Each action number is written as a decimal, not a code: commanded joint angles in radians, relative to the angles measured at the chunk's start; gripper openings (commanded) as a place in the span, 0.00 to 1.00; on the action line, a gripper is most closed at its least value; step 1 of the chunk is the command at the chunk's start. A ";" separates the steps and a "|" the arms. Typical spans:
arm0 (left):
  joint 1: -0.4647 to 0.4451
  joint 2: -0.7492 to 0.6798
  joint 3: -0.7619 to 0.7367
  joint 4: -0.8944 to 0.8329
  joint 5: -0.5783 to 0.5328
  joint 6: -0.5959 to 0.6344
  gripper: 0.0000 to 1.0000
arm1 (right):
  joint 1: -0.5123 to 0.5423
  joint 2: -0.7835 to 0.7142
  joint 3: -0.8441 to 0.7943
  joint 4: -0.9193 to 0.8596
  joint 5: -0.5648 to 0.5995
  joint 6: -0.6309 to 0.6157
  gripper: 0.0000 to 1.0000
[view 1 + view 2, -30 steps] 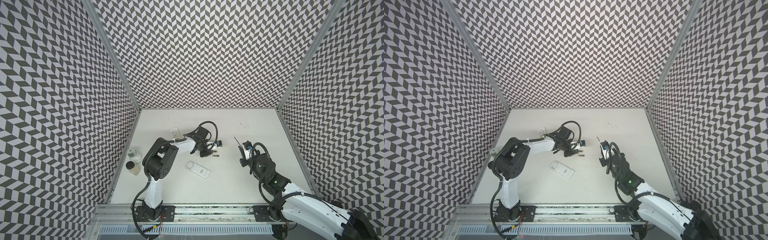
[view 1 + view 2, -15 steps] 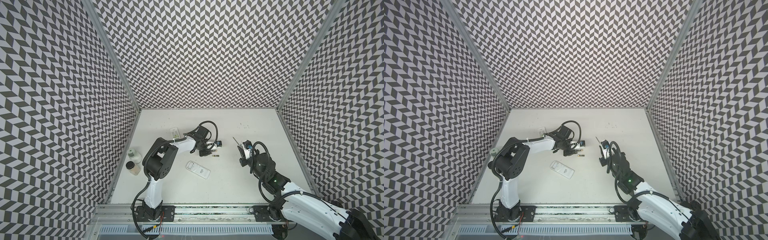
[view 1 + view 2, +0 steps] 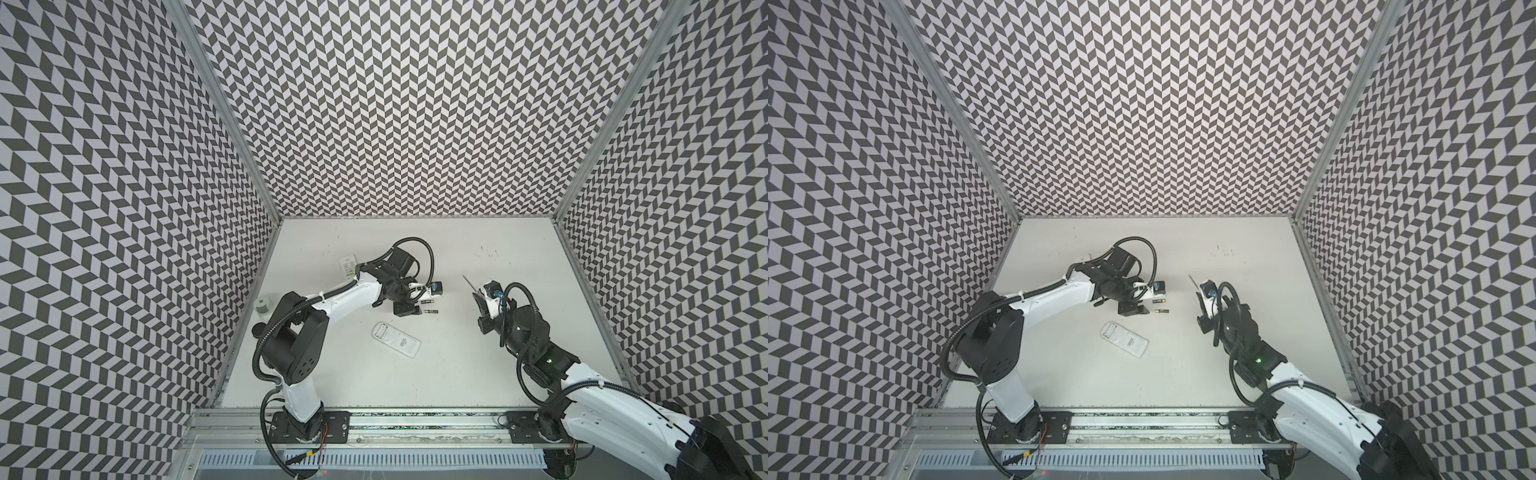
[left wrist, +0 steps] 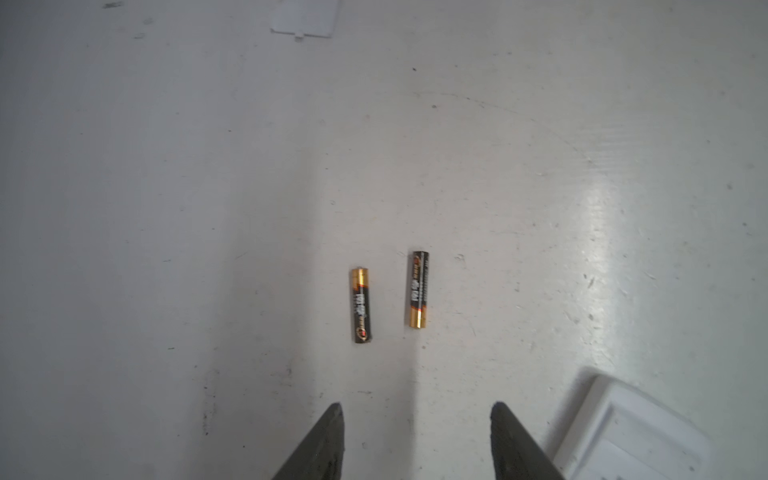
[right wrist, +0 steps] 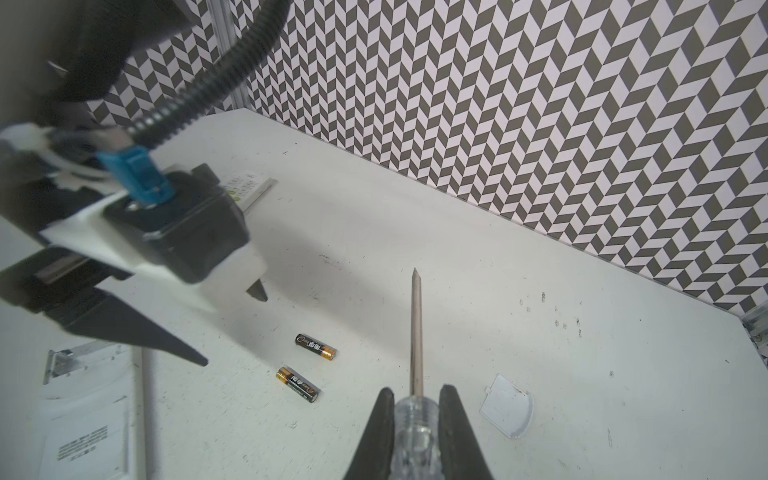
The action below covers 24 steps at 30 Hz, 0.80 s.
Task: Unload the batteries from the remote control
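Observation:
Two black batteries with gold ends (image 4: pixel 360 305) (image 4: pixel 418 289) lie side by side on the white table, also visible in both top views (image 3: pixel 430 302) (image 3: pixel 1160 311). My left gripper (image 4: pixel 416 409) hovers just short of them, open, with nothing between its fingers (image 5: pixel 195 357). The white remote control (image 3: pixel 395 340) lies face down nearer the front, its compartment end (image 5: pixel 62 365) uncovered. My right gripper (image 5: pixel 415 395) is shut on the clear handle of a screwdriver (image 5: pixel 416 332), held off to the right of the batteries (image 3: pixel 478 297).
The loose battery cover (image 5: pixel 507 411) lies beside my right gripper. A second white remote (image 3: pixel 348 266) sits behind the left arm. Two small jars (image 3: pixel 262 305) stand by the left wall. Patterned walls close in three sides.
My left gripper's jaws have spread from shut to open, and the battery nearest them now lies free on the table. The right arm has edged slightly to the left, still holding the screwdriver.

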 commanded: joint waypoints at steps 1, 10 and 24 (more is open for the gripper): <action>-0.026 -0.025 -0.062 -0.095 -0.004 0.041 0.65 | -0.006 0.010 0.036 0.031 -0.006 -0.003 0.01; -0.052 -0.055 -0.169 -0.107 -0.038 0.129 0.79 | -0.009 0.013 0.021 0.040 0.001 0.025 0.03; -0.067 -0.071 -0.234 -0.100 -0.066 0.171 0.82 | -0.012 0.106 -0.012 0.141 0.003 0.162 0.04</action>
